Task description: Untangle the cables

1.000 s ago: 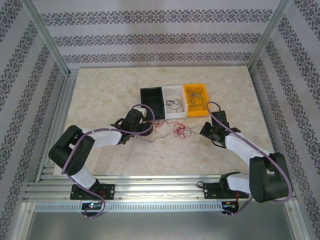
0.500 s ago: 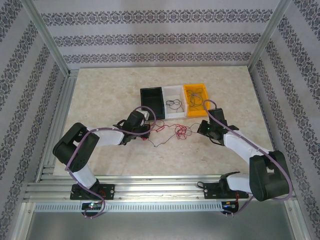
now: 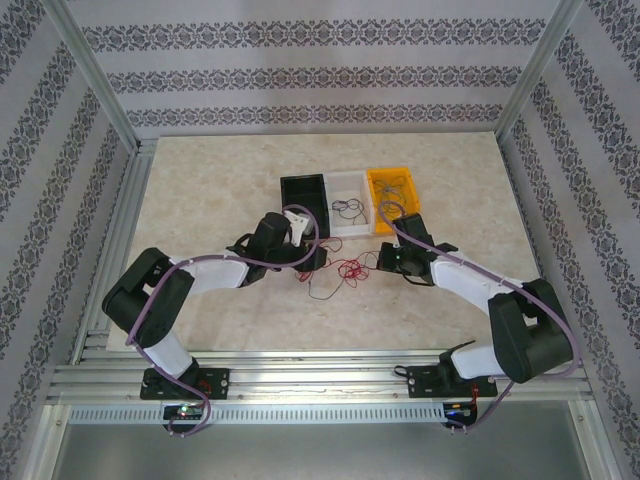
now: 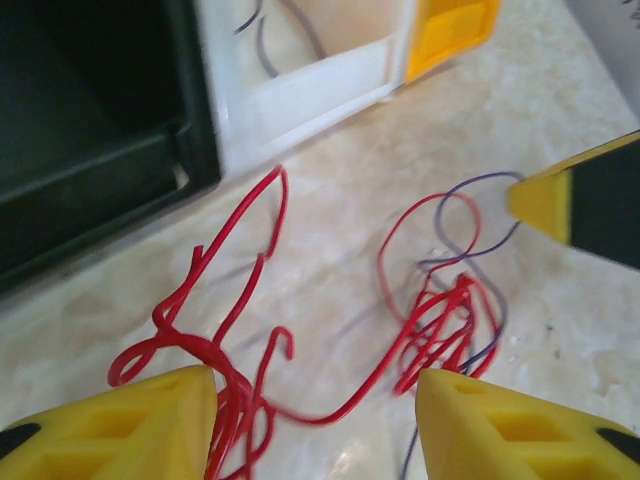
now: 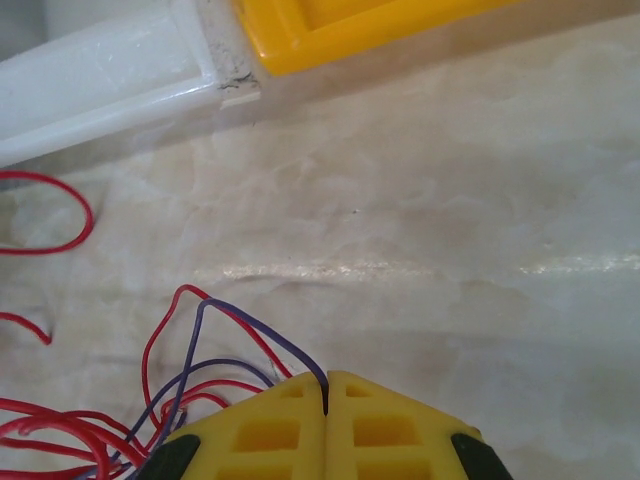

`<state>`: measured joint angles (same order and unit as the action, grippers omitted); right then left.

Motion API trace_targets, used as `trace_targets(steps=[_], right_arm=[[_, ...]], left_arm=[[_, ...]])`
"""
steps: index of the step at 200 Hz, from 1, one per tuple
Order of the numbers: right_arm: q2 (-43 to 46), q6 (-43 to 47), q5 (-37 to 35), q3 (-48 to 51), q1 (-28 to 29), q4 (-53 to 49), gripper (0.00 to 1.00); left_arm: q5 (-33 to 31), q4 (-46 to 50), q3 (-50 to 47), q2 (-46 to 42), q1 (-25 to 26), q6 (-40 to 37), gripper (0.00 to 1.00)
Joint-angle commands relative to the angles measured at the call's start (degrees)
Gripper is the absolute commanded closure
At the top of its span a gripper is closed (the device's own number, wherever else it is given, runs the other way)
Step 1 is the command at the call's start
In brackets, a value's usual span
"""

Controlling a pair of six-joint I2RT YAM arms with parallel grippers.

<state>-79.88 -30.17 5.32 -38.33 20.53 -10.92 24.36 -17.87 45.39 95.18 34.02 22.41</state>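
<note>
Cables (image 4: 443, 318) — red, purple, loosely tangled

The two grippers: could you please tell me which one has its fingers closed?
The right gripper: its yellow fingers meet on a blue cable. The left gripper has its fingers apart, with red cable between them.

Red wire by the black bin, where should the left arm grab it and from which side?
Probably the bunched strands of the red wire inside the left gripper's open jaws, from above: several strands run together there, while the loop toward the black bin is a single thin strand.
</note>
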Motion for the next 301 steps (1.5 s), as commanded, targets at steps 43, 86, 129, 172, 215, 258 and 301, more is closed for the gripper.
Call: trace_targets(steps=[43, 86, 129, 172, 215, 258, 301], right_arm=[[-2.2, 1.2, 1.4, -2.5, 1.4, 0.3, 1.0], [-2.0, 1.0, 2.0, -2.8, 1.6, 0.1, 1.0], [-2.2, 1.1, 1.9, -3.0, 1.7, 0.0, 1.0], [-2.2, 1.0, 1.8, -3.0, 1.7, -0.1, 1.0], [-2.0, 0.6, 0.7, -3.2, 1.7, -0.2, 1.0], [-1.6, -0.5, -1.4, -3.3, 1.3, -0.5, 1.0], [0.4, -2.1, -2.3, -2.8, -0.5, -0.3, 1.0]], left_arm=[[6.6, 3.1, 7.6, 4.6, 1.5, -6.7, 0.38], [7.9, 10.4, 11.3, 8.6, 2.4, -11.0, 0.34], [10.0, 14.5, 13.3, 11.1, 3.2, -13.0, 0.35], [11.9, 15.1, 13.8, 13.1, 3.4, -12.4, 0.36], [13.0, 16.2, 13.6, 14.9, 3.6, -12.3, 0.39], [12.9, 18.2, 12.8, 15.7, 3.7, -13.2, 0.5], [11.7, 19.1, 11.9, 16.9, 3.9, -13.6, 0.66]])
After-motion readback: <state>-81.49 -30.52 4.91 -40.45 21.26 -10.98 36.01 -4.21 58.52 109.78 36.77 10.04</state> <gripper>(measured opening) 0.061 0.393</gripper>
